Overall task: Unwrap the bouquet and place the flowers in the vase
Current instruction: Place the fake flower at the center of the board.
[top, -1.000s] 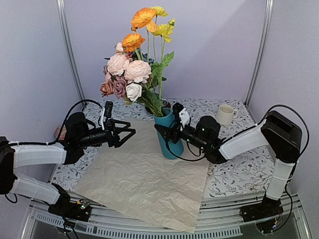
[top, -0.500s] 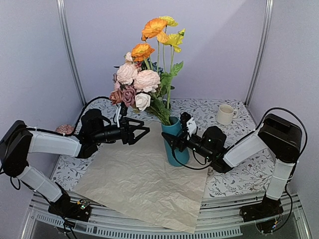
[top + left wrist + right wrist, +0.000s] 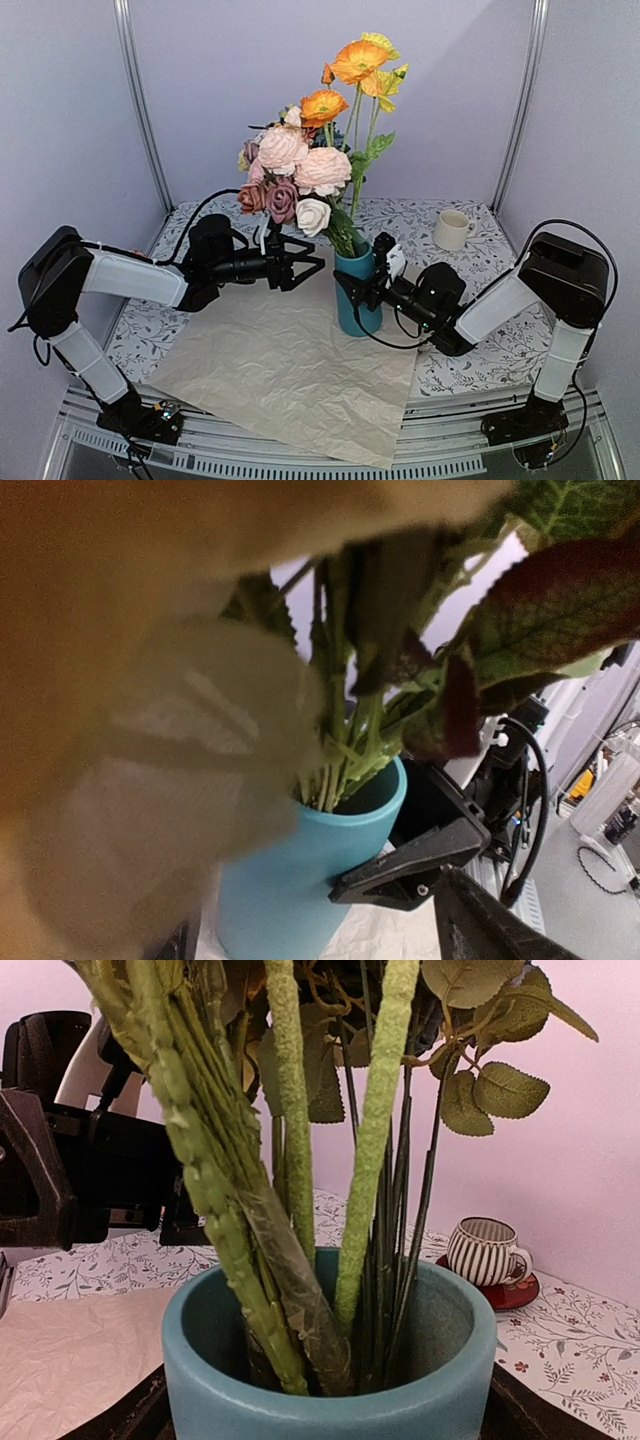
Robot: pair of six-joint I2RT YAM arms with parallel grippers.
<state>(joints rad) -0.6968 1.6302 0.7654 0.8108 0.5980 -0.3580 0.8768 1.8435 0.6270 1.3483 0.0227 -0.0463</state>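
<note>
From above: teal vase (image 3: pixel 358 300) is upright on the table (image 3: pixel 480 345), near the R edge of a crinkled sheet of paper (image 3: pixel 270 370) lying flat. The flowers (image 3: pixel 300 175) are in the vase, stems down, heads leaning up & to the L: pink, cream & mauve roses low, orange & yellow poppies on top. R gripper (image 3: pixel 357 283) reaches in from the R w/ jaws spread wide round the vase body, clamping it. L gripper (image 3: pixel 306 272) comes in from the L, jaws apart, nothing btwn them, just L of the vase & under the rose heads. Cream mug (image 3: pixel 453 229) sits well apart at the back R. L wrist cam: mostly a blurred petal (image 3: pixel 150 780) right up at the lens. Behind it is the vase mouth w/ green stems (image 3: pixel 335 760) going in, reddish-green leaves (image 3: pixel 560 610) top R, & one black finger (image 3: pixel 410 865) of the R gripper against the vase wall. R wrist cam: looks straight at the vase mouth, fuzzy stems packed inside, a dark finger hugging the wall at each bottom corner. Striped cup (image 3: pixel 487 1252) on a red saucer (image 3: pixel 512 1292) sits beyond on the R, paper to the L.
</note>
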